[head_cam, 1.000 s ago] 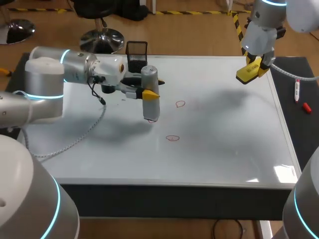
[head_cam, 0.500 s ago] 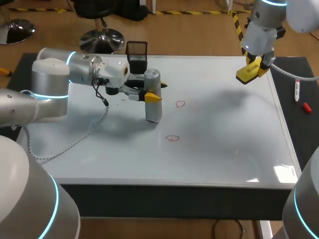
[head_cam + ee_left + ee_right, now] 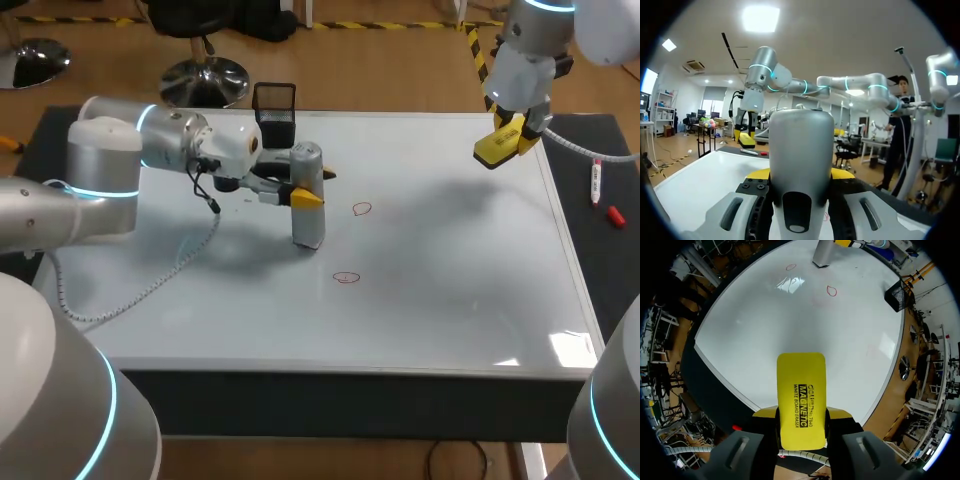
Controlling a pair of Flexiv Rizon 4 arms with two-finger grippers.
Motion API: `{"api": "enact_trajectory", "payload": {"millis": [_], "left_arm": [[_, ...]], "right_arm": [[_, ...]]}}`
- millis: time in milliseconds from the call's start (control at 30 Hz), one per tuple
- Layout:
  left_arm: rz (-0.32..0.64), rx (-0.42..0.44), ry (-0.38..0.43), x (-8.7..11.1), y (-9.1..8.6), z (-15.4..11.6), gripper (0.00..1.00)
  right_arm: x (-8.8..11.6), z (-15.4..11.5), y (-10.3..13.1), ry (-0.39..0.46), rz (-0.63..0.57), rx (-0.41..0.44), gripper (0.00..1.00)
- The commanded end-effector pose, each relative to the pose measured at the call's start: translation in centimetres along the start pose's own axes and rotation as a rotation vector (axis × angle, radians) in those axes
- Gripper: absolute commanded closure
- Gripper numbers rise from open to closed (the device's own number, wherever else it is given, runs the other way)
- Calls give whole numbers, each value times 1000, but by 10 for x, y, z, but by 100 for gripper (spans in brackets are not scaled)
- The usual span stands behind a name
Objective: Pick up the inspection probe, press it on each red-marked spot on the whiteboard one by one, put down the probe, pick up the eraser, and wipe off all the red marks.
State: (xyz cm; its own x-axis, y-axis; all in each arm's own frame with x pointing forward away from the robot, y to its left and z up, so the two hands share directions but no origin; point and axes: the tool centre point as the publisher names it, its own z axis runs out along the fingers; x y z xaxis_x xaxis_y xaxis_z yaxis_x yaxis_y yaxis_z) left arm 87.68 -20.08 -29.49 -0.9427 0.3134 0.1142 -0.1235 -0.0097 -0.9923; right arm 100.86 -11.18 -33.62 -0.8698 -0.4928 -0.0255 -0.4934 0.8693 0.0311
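The left pincer (image 3: 313, 186) is clamped high on the upright probe (image 3: 308, 215) standing on the whiteboard (image 3: 450, 300), which seems a stiff, smooth, light cylinder, while the right pincer (image 3: 801, 415) clamps the eraser (image 3: 801, 385).

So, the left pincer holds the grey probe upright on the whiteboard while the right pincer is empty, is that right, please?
Not quite: the right pincer is not empty. The right wrist view shows it shut on the yellow eraser. The rest stands: the left pincer holds the grey probe upright on the whiteboard.
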Motion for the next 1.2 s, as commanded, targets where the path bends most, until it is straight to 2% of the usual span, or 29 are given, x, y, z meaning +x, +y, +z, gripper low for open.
{"api": "enact_trajectory", "payload": {"millis": [33,1067,1200], "left_arm": [[0,7,4,-2,4,-1,100],[-4,3,1,-3,6,-2,100],[-8,7,-25,0,-5,-4,100]], "right_arm": [[-1,-1,0,3,-1,2,100],[-1,-1,0,3,-1,2,100],[-1,-1,0,3,-1,2,100]]}}
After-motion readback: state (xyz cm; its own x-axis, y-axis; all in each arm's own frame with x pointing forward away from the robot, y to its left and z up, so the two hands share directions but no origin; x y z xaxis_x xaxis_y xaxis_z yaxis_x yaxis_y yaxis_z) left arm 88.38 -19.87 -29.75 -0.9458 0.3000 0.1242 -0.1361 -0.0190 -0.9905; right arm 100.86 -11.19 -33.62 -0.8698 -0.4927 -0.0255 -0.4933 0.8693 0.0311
